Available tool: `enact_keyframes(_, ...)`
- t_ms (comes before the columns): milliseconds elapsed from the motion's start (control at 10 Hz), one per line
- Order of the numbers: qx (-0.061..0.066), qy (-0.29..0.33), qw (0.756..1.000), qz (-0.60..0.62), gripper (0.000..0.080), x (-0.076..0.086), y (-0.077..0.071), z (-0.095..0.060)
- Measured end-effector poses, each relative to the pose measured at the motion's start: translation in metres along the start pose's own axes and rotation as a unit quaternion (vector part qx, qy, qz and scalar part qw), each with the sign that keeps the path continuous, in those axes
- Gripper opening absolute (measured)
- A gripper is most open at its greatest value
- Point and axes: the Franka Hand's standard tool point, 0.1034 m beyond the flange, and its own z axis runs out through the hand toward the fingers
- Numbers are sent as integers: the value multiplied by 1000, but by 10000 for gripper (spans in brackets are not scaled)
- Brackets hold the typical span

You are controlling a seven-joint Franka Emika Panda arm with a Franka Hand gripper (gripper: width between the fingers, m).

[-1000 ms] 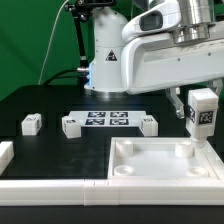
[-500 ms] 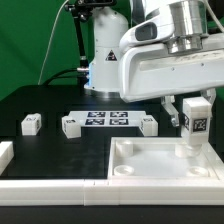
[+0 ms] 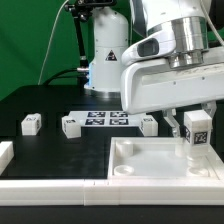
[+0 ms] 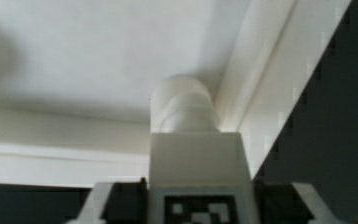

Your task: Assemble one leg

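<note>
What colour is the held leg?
The leg is white with a black-and-white tag; exterior view shows it best.

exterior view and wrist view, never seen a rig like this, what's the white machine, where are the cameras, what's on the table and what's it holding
The big white machine is a robot arm with a two-finger gripper. The exterior view comes from a camera off the arm; the wrist view from one on the wrist. The gripper is shut on the leg, a small white tagged post, upright over a corner of the white tray-like tabletop. On the black table lie three more small posts and the flat marker board.
</note>
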Motion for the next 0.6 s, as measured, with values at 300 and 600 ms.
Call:
enact_keyframes(300, 1, 5, 1000, -1, 288, 6, -2, 5)
enact_keyframes(600, 0, 11, 1000, 0, 288, 8, 0, 11)
